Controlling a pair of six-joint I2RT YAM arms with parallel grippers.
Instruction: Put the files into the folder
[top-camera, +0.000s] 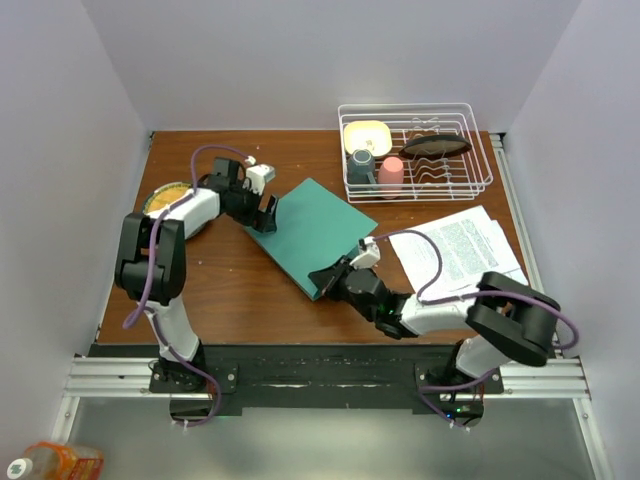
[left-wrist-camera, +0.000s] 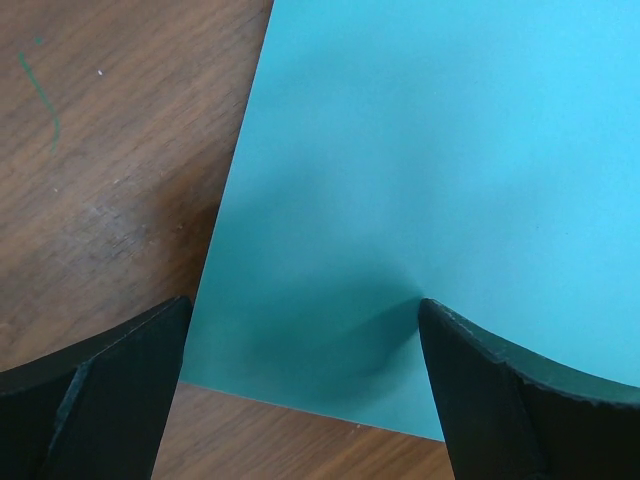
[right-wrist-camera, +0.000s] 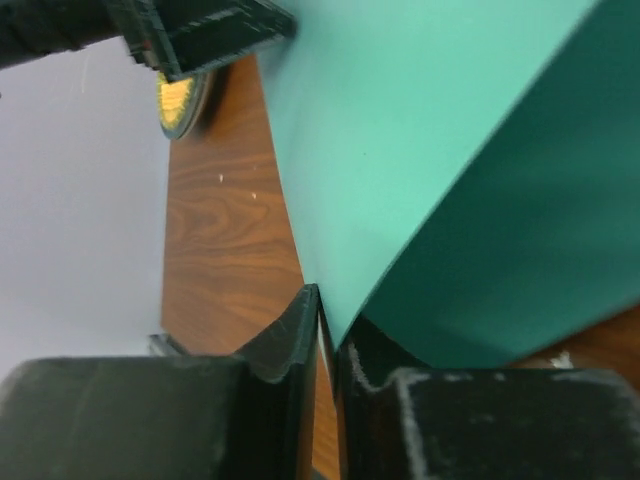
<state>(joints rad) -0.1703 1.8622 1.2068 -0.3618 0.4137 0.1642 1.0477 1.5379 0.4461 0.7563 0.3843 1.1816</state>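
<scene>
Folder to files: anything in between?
Top view: a narrow strip of bare table, crossed by the right arm's wrist; the right gripper pinches the folder at its near corner.

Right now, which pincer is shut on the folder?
The right pincer, pinching the near corner of the folder; the left pincer stands open over another corner.

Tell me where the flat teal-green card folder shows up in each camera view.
Top external: flat teal-green card folder lies mid-table, turned diagonally.
Left wrist: it fills the upper right.
Right wrist: it fills the upper right.
Shared landmark: brown wooden table beside the folder's edge.
</scene>
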